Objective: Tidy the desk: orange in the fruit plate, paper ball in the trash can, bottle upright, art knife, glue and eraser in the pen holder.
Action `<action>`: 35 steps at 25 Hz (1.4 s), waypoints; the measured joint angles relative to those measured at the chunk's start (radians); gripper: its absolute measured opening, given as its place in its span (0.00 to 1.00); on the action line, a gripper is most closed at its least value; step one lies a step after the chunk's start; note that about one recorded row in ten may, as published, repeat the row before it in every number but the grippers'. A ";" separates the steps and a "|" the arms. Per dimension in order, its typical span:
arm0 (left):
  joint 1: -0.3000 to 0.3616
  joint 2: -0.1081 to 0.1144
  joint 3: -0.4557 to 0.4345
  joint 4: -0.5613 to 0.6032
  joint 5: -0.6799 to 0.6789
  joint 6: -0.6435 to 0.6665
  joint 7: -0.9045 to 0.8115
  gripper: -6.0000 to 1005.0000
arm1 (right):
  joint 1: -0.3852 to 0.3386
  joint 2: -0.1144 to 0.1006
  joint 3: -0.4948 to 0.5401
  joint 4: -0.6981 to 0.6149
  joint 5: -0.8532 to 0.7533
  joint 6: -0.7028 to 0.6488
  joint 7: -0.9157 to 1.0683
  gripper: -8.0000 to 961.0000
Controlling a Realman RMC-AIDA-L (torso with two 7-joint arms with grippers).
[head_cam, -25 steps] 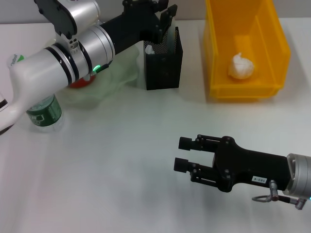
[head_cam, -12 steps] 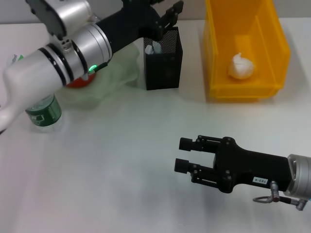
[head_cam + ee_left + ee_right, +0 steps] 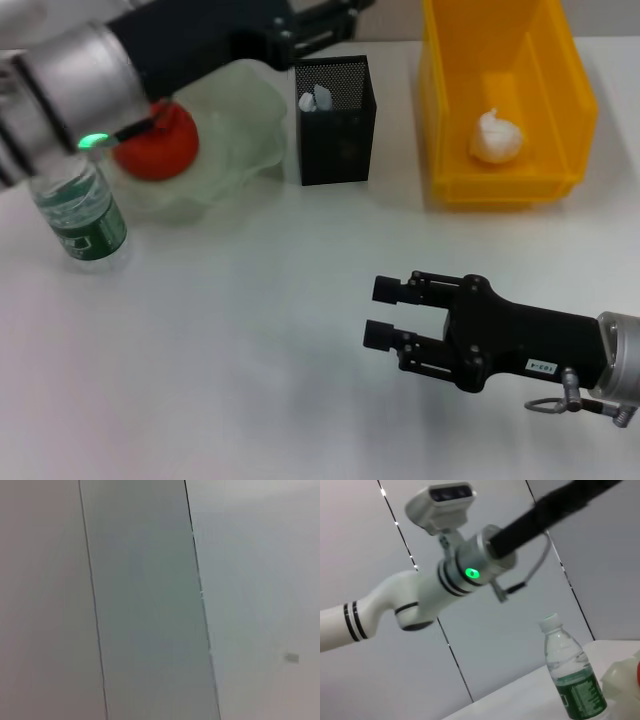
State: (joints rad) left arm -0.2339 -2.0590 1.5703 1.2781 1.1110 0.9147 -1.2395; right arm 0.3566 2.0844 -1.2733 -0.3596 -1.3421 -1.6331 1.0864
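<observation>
White flat surface (image 3: pixel 230 340). Deep bright-yellow rectangular plastic bin (image 3: pixel 560 95) at far right edge, white crumpled paper wad (image 3: pixel 497 137) inside. Pale-green ruffled glass bowl (image 3: pixel 235 125) toward far left, red-orange lumpy fruit (image 3: pixel 160 145) in it. Clear water bottle, green label (image 3: pixel 85 220), upright near left edge. Black mesh square cup (image 3: pixel 335 125) between bowl and bin, pale items inside. Left gripper (image 3: pixel 335 12) raised over far edge; fingers open. Right gripper (image 3: pixel 385 312) near front-right, fingers spread, nothing held.
</observation>
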 joint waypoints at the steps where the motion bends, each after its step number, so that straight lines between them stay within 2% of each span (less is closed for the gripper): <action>1: 0.015 0.000 -0.022 0.028 0.025 0.031 -0.037 0.74 | 0.000 0.000 0.000 0.000 0.000 0.000 0.000 0.73; 3: 0.039 0.000 -0.088 0.055 0.072 0.129 -0.105 0.75 | 0.003 -0.001 0.000 -0.002 0.000 -0.001 0.000 0.73; 6: 0.055 -0.001 -0.233 0.040 0.108 0.340 -0.183 0.76 | 0.005 -0.001 0.000 -0.015 0.000 -0.002 -0.001 0.73; 7: 0.058 0.000 -0.300 0.015 0.115 0.427 -0.196 0.77 | 0.004 -0.001 0.000 -0.021 0.000 -0.003 -0.001 0.73; 8: 0.059 -0.001 -0.328 0.003 0.119 0.460 -0.199 0.78 | 0.003 -0.001 0.000 -0.025 0.000 -0.003 -0.001 0.73; 10: 0.067 0.000 -0.438 -0.047 0.144 0.582 -0.197 0.79 | 0.003 -0.001 0.000 -0.037 0.000 -0.004 0.000 0.73; 14: 0.088 -0.001 -0.588 -0.114 0.210 0.749 -0.184 0.79 | 0.005 -0.002 0.000 -0.052 0.000 -0.007 0.000 0.74; 15: 0.099 -0.001 -0.664 -0.149 0.250 0.821 -0.183 0.79 | 0.006 -0.002 0.000 -0.059 -0.001 -0.010 0.001 0.74; 19: 0.108 0.000 -0.703 -0.170 0.302 0.867 -0.172 0.79 | 0.008 -0.003 -0.002 -0.099 -0.005 -0.024 0.002 0.74; 20: 0.118 0.000 -0.722 -0.194 0.429 0.913 -0.110 0.79 | 0.008 -0.003 -0.005 -0.113 -0.007 -0.035 0.002 0.74; 25: 0.125 -0.004 -0.722 -0.225 0.559 0.925 -0.061 0.79 | 0.009 -0.004 -0.006 -0.190 -0.041 -0.069 0.019 0.74; 30: 0.118 0.006 -0.723 -0.327 0.576 0.943 0.013 0.79 | 0.002 -0.004 0.005 -0.257 -0.071 -0.063 0.039 0.74; 35: 0.105 0.014 -0.723 -0.382 0.577 0.943 0.044 0.79 | 0.003 -0.001 -0.001 -0.314 -0.086 -0.026 0.073 0.75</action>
State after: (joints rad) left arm -0.1287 -2.0451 0.8471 0.8962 1.6882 1.8577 -1.1955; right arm 0.3593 2.0830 -1.2741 -0.6740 -1.4281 -1.6595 1.1597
